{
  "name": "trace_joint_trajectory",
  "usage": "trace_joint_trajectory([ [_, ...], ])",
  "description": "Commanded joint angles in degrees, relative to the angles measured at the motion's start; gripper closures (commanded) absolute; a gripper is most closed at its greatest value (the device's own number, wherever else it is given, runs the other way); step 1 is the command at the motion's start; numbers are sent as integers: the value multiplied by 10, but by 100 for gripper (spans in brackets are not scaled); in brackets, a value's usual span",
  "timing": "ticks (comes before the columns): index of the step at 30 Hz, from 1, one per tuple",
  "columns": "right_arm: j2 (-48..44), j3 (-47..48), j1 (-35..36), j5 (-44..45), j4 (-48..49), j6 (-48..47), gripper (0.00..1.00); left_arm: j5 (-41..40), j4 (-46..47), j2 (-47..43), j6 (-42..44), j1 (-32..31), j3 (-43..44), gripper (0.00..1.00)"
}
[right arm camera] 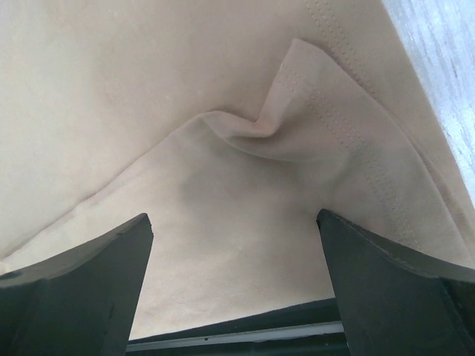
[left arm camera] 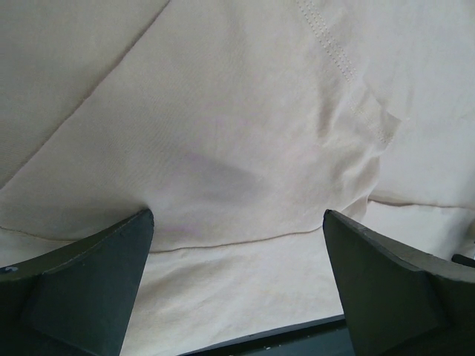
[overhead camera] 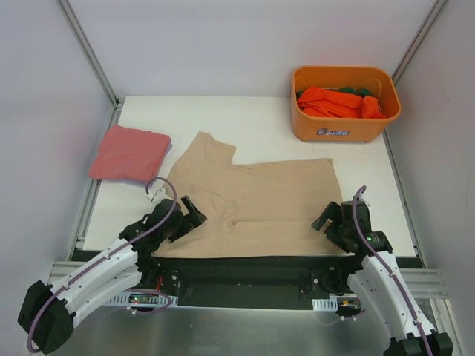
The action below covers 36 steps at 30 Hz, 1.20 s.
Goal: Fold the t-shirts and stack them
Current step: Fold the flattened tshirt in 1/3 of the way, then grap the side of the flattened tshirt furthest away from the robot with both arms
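Note:
A beige t-shirt [overhead camera: 256,200] lies spread across the near half of the table, one sleeve pointing to the far left. A folded pinkish-red t-shirt [overhead camera: 130,153] lies at the left edge. Orange and green t-shirts [overhead camera: 340,101] sit in the bin. My left gripper [overhead camera: 194,211] is open, low over the beige shirt's near left part [left arm camera: 237,170]. My right gripper [overhead camera: 325,218] is open over the shirt's near right corner, where the hem is folded and wrinkled [right arm camera: 252,133]. Neither holds cloth.
An orange plastic bin [overhead camera: 343,127] stands at the far right of the white table [overhead camera: 260,115]. The table's dark near edge [overhead camera: 252,264] runs just below the shirt. Grey walls with metal rails enclose the sides.

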Motion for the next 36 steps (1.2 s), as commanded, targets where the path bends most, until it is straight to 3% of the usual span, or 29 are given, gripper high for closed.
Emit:
trace_joint_trajectory([
  [1, 1, -1, 3, 15, -16, 0, 4, -52, -82, 46, 20, 6, 22, 1],
  [10, 55, 53, 3, 70, 12, -36, 4, -92, -81, 145, 78, 6, 136, 1],
  [21, 112, 53, 2, -93, 116, -32, 4, -103, -60, 267, 126, 9, 235, 1],
  [24, 136, 63, 0, -86, 132, -72, 4, -86, -36, 292, 142, 22, 250, 1],
  [30, 241, 97, -81, -5, 149, -135, 4, -38, 4, 342, 160, 73, 252, 1],
  [36, 306, 122, -166, -74, 221, -160, 4, -8, 32, 369, 168, 107, 225, 1],
])
